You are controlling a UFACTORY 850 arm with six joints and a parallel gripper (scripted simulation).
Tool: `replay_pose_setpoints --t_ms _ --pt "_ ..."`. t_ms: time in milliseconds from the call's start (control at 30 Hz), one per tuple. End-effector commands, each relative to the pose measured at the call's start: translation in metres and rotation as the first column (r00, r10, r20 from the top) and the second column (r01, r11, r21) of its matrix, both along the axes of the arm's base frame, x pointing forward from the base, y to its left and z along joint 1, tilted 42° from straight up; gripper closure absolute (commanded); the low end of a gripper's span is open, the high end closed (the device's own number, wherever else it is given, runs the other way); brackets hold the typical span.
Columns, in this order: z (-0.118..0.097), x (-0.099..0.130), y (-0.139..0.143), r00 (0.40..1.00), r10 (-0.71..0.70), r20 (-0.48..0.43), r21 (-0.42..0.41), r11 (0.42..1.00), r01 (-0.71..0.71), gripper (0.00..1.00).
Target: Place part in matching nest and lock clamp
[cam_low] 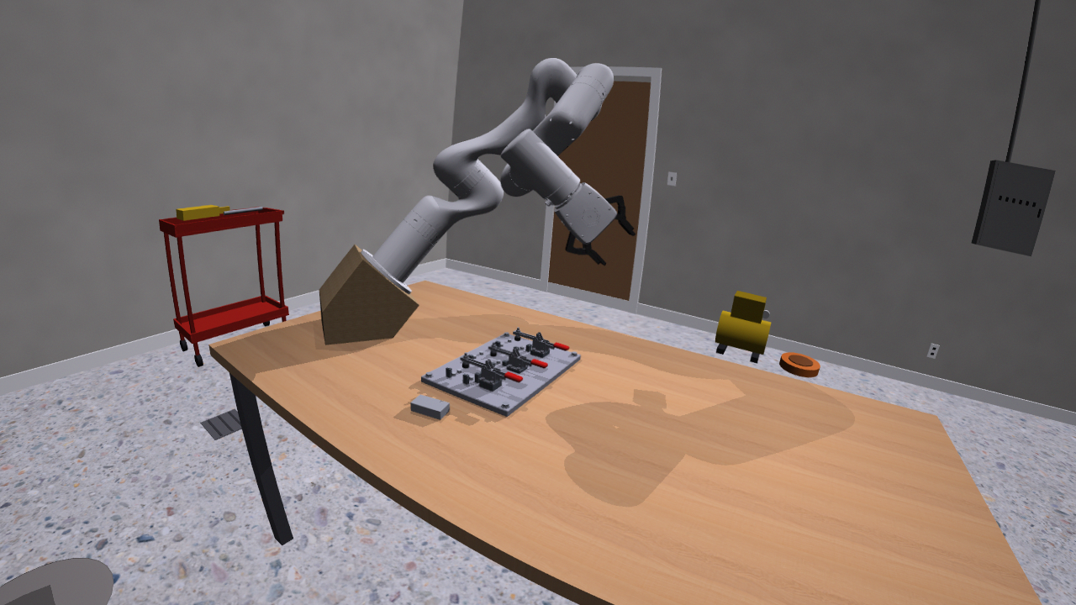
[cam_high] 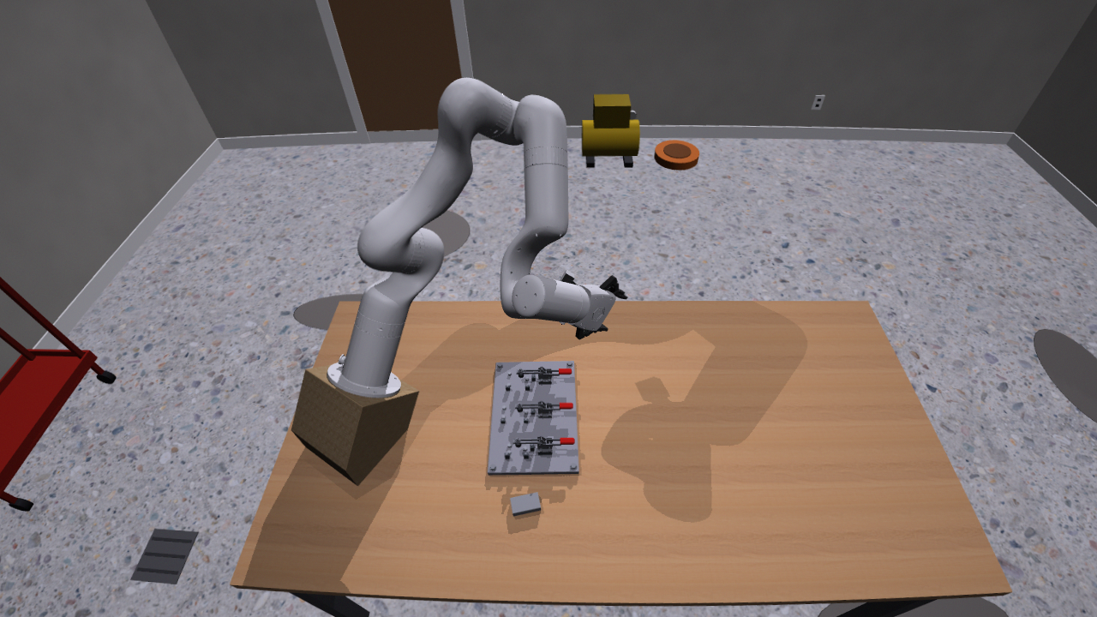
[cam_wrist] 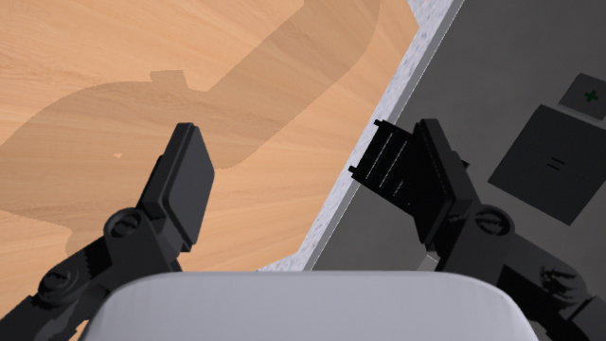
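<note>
The grey block-shaped part (cam_high: 526,504) (cam_low: 429,407) lies on the table just in front of the fixture plate (cam_high: 570,426) (cam_low: 519,396). The plate bears three nests side by side, each with a dark clamp. The back handle (cam_high: 566,371) (cam_low: 560,345), middle handle (cam_high: 566,404) (cam_low: 538,363) and front handle (cam_high: 566,440) (cam_low: 514,376) are red and lie low, pointing away from the nests. The clamp bars reach over the nests and look down; locking cannot be told. No part shows in a nest. My gripper (cam_high: 614,310) (cam_low: 616,246) (cam_wrist: 306,146) is open and empty, tilted, high above the table behind the fixture.
The arm's wooden base block (cam_high: 352,429) (cam_low: 365,312) stands on the table (cam_high: 805,460) (cam_low: 752,511) left of the fixture. A red cart (cam_high: 42,391) (cam_low: 229,316) stands on the floor beyond the left side. The arm's shadow falls across the table right of the fixture.
</note>
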State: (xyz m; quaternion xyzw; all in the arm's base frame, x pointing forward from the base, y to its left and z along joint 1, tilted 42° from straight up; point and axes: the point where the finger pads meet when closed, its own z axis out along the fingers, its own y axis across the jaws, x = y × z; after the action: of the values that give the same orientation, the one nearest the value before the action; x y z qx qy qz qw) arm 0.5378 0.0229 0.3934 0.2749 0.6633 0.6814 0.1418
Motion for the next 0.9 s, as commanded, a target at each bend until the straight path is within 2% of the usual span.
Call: replay_pose_setpoints --t_ms 0,167,267,433,533,600,667,800,867 --pt "0.001 0.000 0.000 1.000 0.000 0.001 0.000 1.000 0.000 0.00" --pt "-0.001 0.000 -0.001 1.000 0.000 -0.011 0.003 1.000 0.000 0.00" --pt "-0.007 -0.001 -0.002 0.998 -0.001 -0.057 0.013 1.000 0.001 0.00" --pt "-0.031 -0.006 -0.008 0.973 -0.002 -0.232 0.053 0.998 0.015 0.00" --pt "-0.040 -0.008 -0.010 0.956 -0.003 -0.294 0.066 0.998 0.024 0.00" --pt "-0.040 -0.008 -0.010 0.956 -0.003 -0.294 0.066 0.998 0.024 0.00" --pt "-0.055 -0.013 -0.014 0.916 -0.005 -0.401 0.088 0.995 0.044 0.00" --pt "-0.066 -0.016 -0.017 0.881 -0.007 -0.474 0.101 0.993 0.063 0.00" --pt "-0.076 -0.019 -0.020 0.843 -0.009 -0.538 0.111 0.990 0.082 0.00"
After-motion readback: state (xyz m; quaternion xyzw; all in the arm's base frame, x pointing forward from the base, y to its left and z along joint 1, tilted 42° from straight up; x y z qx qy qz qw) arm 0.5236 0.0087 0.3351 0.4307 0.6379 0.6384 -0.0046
